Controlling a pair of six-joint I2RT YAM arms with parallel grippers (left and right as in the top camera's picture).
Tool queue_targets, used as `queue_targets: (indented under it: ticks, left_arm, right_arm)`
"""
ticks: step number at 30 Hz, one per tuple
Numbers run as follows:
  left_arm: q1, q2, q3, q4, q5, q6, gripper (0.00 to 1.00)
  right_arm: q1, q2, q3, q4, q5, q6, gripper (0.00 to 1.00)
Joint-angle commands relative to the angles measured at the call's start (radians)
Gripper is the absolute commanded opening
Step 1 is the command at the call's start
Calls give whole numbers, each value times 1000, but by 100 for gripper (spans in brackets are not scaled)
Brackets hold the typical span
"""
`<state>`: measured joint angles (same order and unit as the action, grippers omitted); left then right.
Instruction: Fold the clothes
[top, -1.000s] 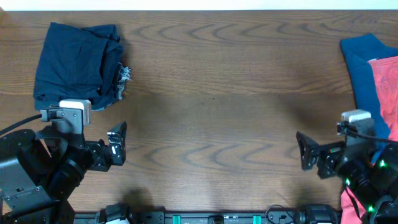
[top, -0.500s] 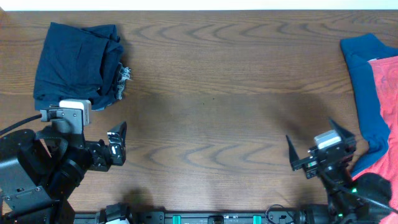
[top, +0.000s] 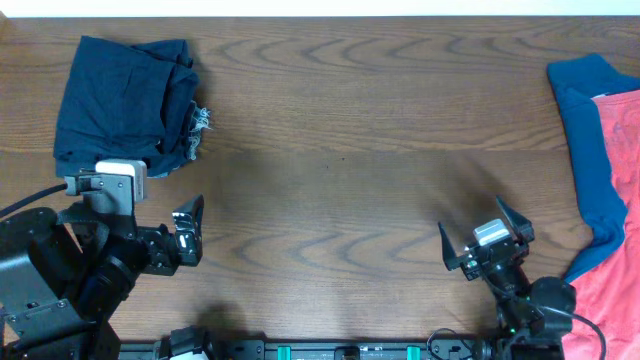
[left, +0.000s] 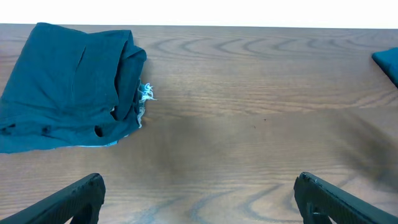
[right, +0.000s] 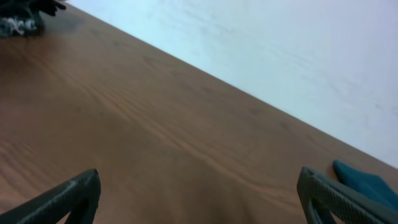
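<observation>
The brown wooden table (top: 340, 150) fills your top view, with a pale strip along its far edge.

Start with your left claw (top: 192, 232). It is high above the left side of the table. Its two fingers are spread wide and there is nothing between them. Your left wrist view shows the same left claw (left: 199, 183), with bare wood in the gap. Just past it, in the far left corner, lies the dark navy bundle (top: 125, 100). It is bunched up and about as wide as it is deep. Its frayed pale threads (top: 203, 120) stick out on the side that faces the middle of the table.

Your right claw (top: 472, 222) is low on the right side. It is turned at a slant toward the far left, and its fingers are spread wide too. It holds nothing. Beside it, along the right edge, lie the blue cloth (top: 590, 130) and the coral-red cloth (top: 622, 130). Both run long from the far edge down to the near edge, and the red one lies on top of the blue.

The top view is the only one that shows the red cloth. The left wrist view shows the navy bundle (left: 68, 87) close up, and just a tip of blue cloth (left: 388, 62). The right wrist view is tilted and blurry. It shows the right claw (right: 198, 186), mostly wood and white wall, and a small tip of blue cloth (right: 367, 183).
</observation>
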<state>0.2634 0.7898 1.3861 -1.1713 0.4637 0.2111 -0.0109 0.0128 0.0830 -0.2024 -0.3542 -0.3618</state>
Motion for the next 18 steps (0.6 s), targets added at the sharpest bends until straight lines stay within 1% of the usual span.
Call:
queue_targets:
  ticks: [1,4,18]
  left_arm:
    - [-5,0,1,-3,-5,13,98]
    - [-5,0,1,-3,-5,13,98]
    - [-5,0,1,-3,-5,13,98]
  right_arm:
    - [-14,-7,-37,65,-32,10,99]
    - [-14,-7,-55,109,-35,10,99]
    - [-14,-7,-55,109,-35,9,99]
